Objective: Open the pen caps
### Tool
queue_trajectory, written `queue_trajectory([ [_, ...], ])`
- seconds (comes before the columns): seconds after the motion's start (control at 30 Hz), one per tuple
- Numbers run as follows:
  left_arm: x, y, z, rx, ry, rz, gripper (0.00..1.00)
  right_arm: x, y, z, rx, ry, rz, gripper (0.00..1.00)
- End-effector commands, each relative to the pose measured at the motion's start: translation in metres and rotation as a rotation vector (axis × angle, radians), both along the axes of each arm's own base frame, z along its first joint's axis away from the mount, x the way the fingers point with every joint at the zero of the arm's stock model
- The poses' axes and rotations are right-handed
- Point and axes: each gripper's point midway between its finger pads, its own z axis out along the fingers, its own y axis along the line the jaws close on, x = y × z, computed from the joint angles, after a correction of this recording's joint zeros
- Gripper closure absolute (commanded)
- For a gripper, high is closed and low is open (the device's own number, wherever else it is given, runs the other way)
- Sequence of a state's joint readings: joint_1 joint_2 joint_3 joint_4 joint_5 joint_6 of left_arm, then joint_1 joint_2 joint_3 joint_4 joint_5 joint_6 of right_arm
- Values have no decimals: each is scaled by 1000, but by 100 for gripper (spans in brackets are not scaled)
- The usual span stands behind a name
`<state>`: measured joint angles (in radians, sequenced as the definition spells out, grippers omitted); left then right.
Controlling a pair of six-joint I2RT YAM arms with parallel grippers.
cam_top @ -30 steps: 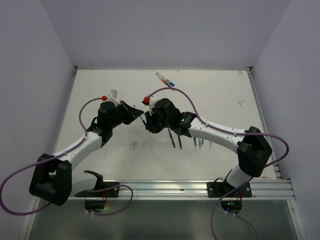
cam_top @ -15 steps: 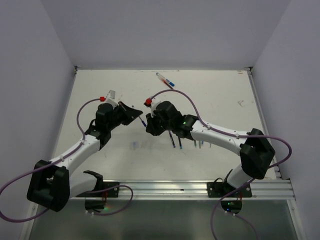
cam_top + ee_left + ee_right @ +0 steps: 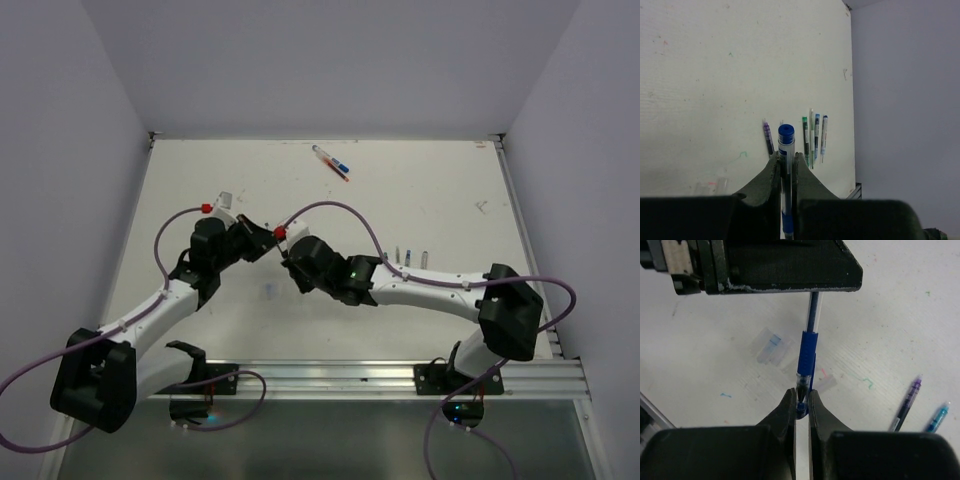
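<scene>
My left gripper (image 3: 262,241) is shut on a pen (image 3: 786,150) with a clear barrel and a blue end; its fingertips (image 3: 773,167) clamp the barrel and hold it above the table. In the right wrist view the same pen (image 3: 809,347) hangs down from the left gripper, blue grip showing. My right gripper (image 3: 801,396) is shut on the pen cap (image 3: 803,389), a clear cap with a blue tip and clip, still seated on the pen's point. In the top view the right gripper (image 3: 291,263) meets the left one tip to tip.
Several loose pens (image 3: 812,137) lie side by side on the table, a purple one (image 3: 768,139) nearest; the right arm hides most of them from above. Another pen (image 3: 331,160) lies at the far edge. Clear loose caps (image 3: 771,351) lie on the table below the grippers.
Both grippers have shifted slightly nearer with the pen between them. The right arm has swung over the row of loose pens, and its fingers now pinch the cap end.
</scene>
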<state>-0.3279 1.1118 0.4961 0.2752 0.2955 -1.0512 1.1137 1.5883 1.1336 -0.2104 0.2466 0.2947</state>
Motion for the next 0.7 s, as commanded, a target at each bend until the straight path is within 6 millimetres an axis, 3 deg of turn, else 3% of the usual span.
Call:
queue_trajectory([
  [0.0, 22, 18, 31, 17, -147, 106, 100, -18, -17, -27, -142, -57, -48, 100],
  [0.13, 34, 26, 40, 47, -145, 141, 100, -27, -23, -31, -188, -129, -96, 100],
  [0.3, 45, 39, 41, 36, -137, 179, 100, -27, -37, -19, -201, -201, -155, 100],
  [0.43, 47, 45, 43, -7, -154, 182, 100, -28, -50, -19, -189, -198, -195, 100],
  [0.67, 42, 40, 51, -61, -217, 126, 100, -38, -48, -14, -82, -116, -165, 100],
])
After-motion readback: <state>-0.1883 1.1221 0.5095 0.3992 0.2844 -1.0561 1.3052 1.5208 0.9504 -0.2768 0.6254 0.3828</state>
